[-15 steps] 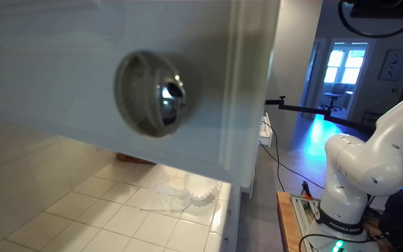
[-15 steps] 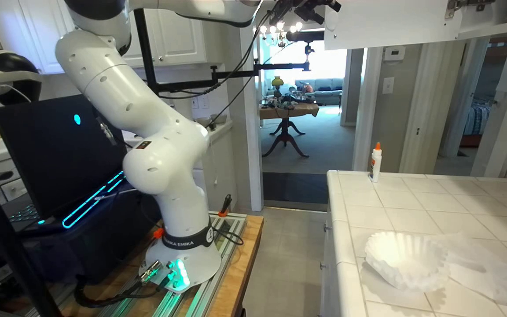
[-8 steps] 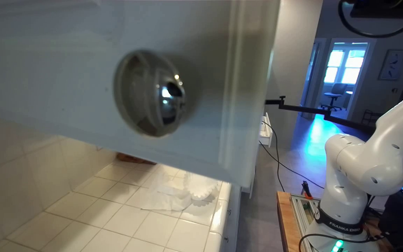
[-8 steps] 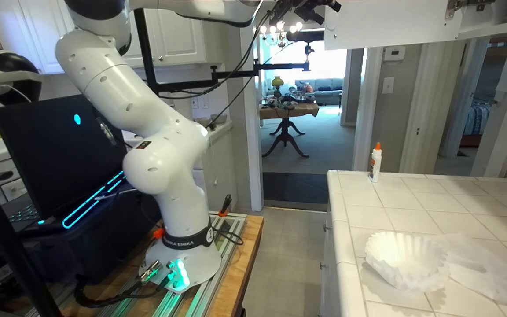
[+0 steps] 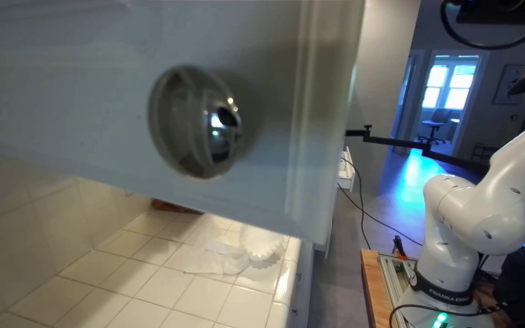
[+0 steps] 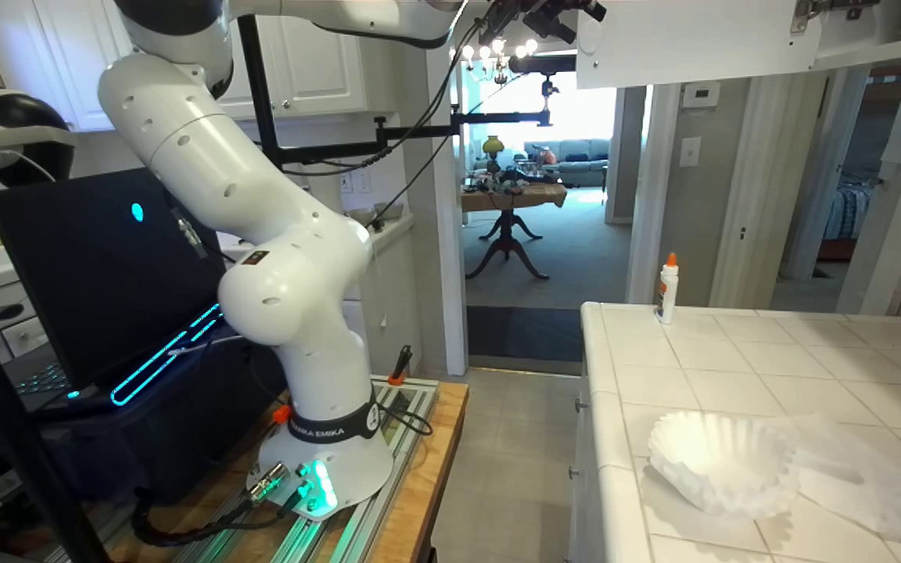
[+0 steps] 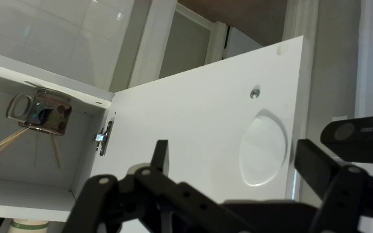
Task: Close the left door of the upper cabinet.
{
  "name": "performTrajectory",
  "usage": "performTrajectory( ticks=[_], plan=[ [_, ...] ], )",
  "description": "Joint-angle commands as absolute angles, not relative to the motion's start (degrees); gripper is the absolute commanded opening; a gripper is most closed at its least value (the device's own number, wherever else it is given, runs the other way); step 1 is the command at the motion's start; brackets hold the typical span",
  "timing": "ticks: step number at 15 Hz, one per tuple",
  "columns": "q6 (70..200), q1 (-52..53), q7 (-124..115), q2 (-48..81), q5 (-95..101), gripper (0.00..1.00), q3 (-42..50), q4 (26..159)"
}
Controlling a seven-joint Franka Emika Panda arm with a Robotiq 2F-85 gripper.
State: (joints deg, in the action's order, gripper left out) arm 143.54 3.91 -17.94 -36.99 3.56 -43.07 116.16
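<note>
The left door stands open, swung out from the upper cabinet. In an exterior view its white outer face point(image 5: 262, 200) fills the upper left, with the chrome knob point(image 5: 196, 120) near its right edge. Its inner face point(image 6: 693, 43) shows in an exterior view at the top right, and in the wrist view point(image 7: 189, 113). The upper cabinet point(image 6: 896, 55) shows at the top right, and its open inside appears in the wrist view point(image 7: 86, 94). My gripper point(image 6: 578, 22) is open and empty, on the inner side of the door near its free edge. Contact cannot be told.
A mug point(image 7: 49, 111) with sticks is inside the cabinet beside the door hinge point(image 7: 104, 137). A glue bottle point(image 6: 667, 289) and a white fluted paper liner point(image 6: 720, 465) are on the tiled counter point(image 6: 708, 383). A black stand arm point(image 6: 419, 133) is behind the robot.
A person's head with a hat has come into sight at the right edge of an exterior view. The arm and the door have not visibly moved.
</note>
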Motion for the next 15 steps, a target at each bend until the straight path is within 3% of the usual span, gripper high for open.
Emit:
performTrajectory(
  ticks=[1, 15],
  plan=[
    [143.69, 5.85, -18.49, -36.19, 4.22, 1.0, -42.15, 116.35],
    [156.74, 2.63, -25.68, -37.12, 4.65, 1.0, -46.07, 118.17]
  ],
)
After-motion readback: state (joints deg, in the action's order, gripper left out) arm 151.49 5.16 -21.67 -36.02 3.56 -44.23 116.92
